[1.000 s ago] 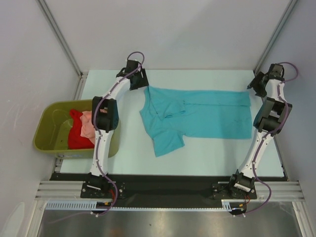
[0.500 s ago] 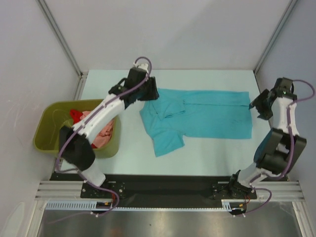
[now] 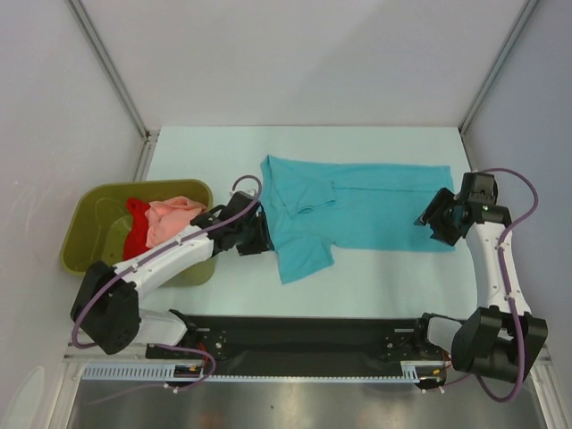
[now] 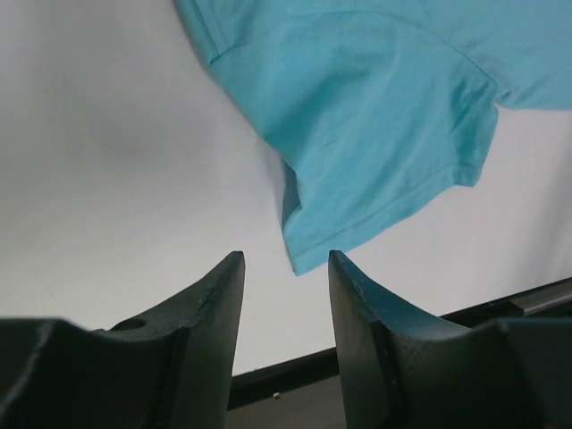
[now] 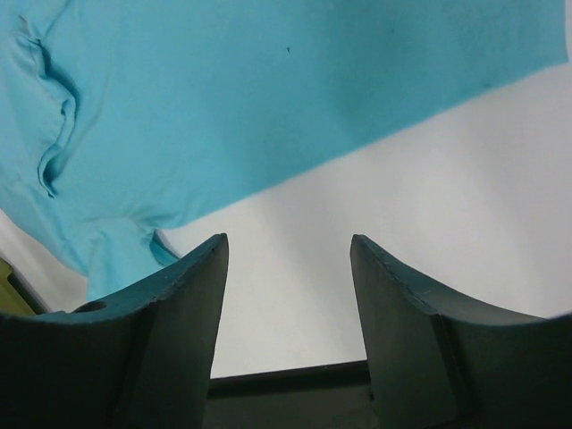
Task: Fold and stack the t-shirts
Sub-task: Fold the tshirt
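You have the turquoise t-shirt [image 3: 366,210] partly folded on the desk [image 3: 206,147], your left tool [image 4: 284,268] open and empty beside its near sleeve, your right tool [image 5: 288,246] open and empty at its near right corner, and the salmon-pink t-shirt [image 3: 174,214] and red t-shirt [image 3: 138,243] lying in the olive tub [image 3: 80,261].

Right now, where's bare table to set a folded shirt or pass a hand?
Free: the table strip between the turquoise shirt hem and the black rail; the far strip beyond the shirt; the far-left corner. Crowded: left gripper by the sleeve, right gripper by the hem's right end, olive tub at left.
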Robot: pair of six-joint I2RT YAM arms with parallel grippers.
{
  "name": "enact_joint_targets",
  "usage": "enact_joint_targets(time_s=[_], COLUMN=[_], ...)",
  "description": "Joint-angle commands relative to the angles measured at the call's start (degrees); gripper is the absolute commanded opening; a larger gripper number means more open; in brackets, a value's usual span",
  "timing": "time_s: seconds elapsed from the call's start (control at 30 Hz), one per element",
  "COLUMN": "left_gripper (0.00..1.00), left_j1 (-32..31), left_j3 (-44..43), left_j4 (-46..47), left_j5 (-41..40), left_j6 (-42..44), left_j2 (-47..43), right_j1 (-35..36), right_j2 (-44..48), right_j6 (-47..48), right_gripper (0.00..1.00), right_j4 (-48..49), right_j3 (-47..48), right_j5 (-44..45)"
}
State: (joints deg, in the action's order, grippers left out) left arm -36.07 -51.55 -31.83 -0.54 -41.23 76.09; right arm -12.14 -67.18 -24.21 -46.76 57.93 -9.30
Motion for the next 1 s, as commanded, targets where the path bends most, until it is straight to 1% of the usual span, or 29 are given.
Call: enact_joint_targets(time_s=[0.0,0.1,0.13,0.23,0.3,0.37,0.47,0.57,0.6,0.67,0.7,0.77,0.83,0.97], left_gripper=[0.48,0.5,0.51,0.54,0.56,0.56,0.54,0.5,0.5,0.55,0.57,0.57,0.57,0.54], left_j1=[0.3,0.3,0.3,0.48,0.48,0.48,0.48,0.48,0.48,0.48,0.83,1.18,2.06,2.85], left_j3=[1.54,2.24,2.5,2.68,2.86,2.77,1.72,0.58,0.57,1.62,1.89,1.54,1.01,-0.83], left_j4=[6.08,8.1,10.11,13.63,14.86,16.27,15.93,12.07,11.36,11.35,12.4,13.02,14.6,15.4], left_j5=[4.31,3.09,3.17,4.84,6.6,8.08,8.53,6.87,5.56,4.76,5.54,6.51,9.13,10.29], left_j6=[-5.96,-4.22,-3.51,-1.4,-1.39,-1.66,-2.01,-2.62,-3.23,-3.94,-4.12,-4.12,-4.56,-4.91], left_j2=[0.98,2.92,3.35,4.5,6.34,8.7,11.0,12.5,11.8,10.83,10.74,12.14,14.42,16.19], right_j1=[-0.34,-1.39,-1.92,-3.5,-4.03,-4.9,-6.49,-7.72,-7.9,-8.25,-8.25,-8.34,-8.42,-9.3], right_j2=[2.31,3.02,3.19,2.67,2.14,1.35,-0.14,-1.55,-1.73,-2.51,-2.61,-2.96,-3.4,-3.75], right_j6=[0.47,1.61,1.79,1.88,1.53,0.74,-0.22,-0.49,-0.49,-0.49,-0.49,-0.49,-0.49,0.04], right_gripper=[0.63,0.64,0.64,0.65,0.64,0.65,0.65,0.64,0.64,0.64,0.64,0.64,0.64,0.64], right_j4=[-1.92,-2.45,-2.46,-2.37,-1.84,-1.23,-0.26,0.53,0.71,0.88,0.97,1.32,1.5,1.06], right_j3=[-1.5,-2.03,-2.38,-2.91,-3.26,-3.61,-3.79,-3.35,-3.18,-3.0,-2.83,-3.0,-3.09,-2.74], right_j5=[-0.19,-0.37,-0.8,-2.21,-2.3,-3.52,-4.76,-4.5,-4.5,-4.15,-3.97,-3.19,-2.74,-0.64])
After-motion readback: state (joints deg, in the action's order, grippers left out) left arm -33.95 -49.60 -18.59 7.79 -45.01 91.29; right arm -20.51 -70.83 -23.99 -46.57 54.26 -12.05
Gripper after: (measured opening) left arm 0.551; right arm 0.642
